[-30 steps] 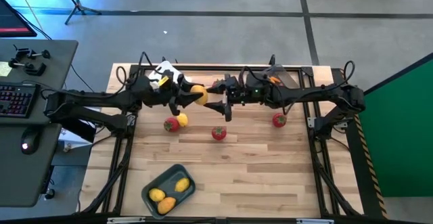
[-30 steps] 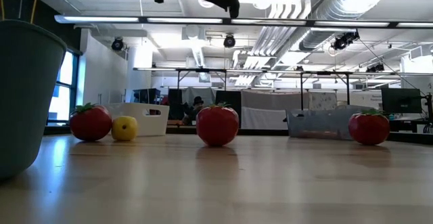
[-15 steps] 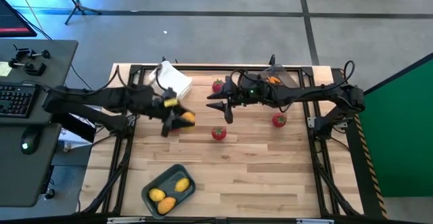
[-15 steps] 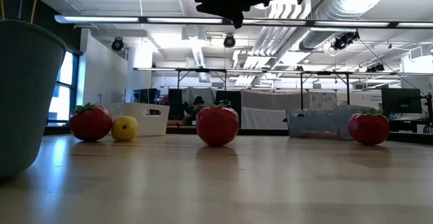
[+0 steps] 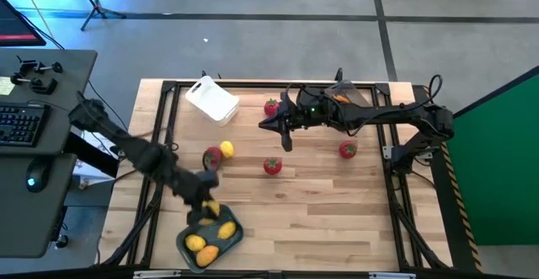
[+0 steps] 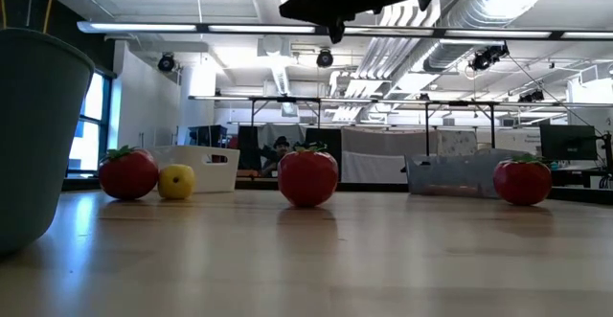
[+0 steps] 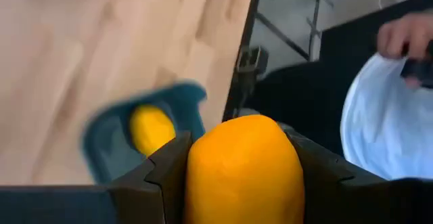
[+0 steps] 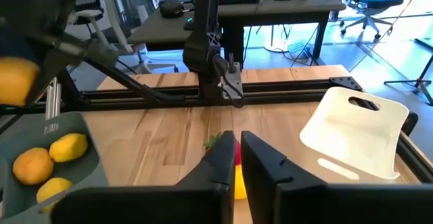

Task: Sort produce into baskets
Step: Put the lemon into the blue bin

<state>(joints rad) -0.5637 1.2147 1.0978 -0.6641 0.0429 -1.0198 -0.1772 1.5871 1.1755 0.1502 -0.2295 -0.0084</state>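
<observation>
My left gripper is shut on a yellow-orange oval fruit and hangs over the far rim of the grey-blue basket, which holds three yellow-orange fruits. My right gripper is shut and empty, high above the table's far middle. Red round fruits lie on the table, with a yellow fruit beside one. The white basket lies at the far left. The dark see-through basket with thin orange pieces sits under the right arm. My left gripper pinches the yellow-orange fruit's two opposite sides between its two fingers. The fingers slant down toward the table's near edge. The fruit is lifted clear, over the grey-blue basket's far rim.
Black frame rails run along the table's edges. A desk with a keyboard stands to the left. A person's hand shows beyond the table in the left wrist view. Bare wood lies between the grey-blue basket and the table's right edge.
My left gripper has swung from the table's far middle, next to my right gripper, toward the near edge and down to the grey-blue basket. It stays shut on the yellow-orange fruit, which went with it clear of the table.
</observation>
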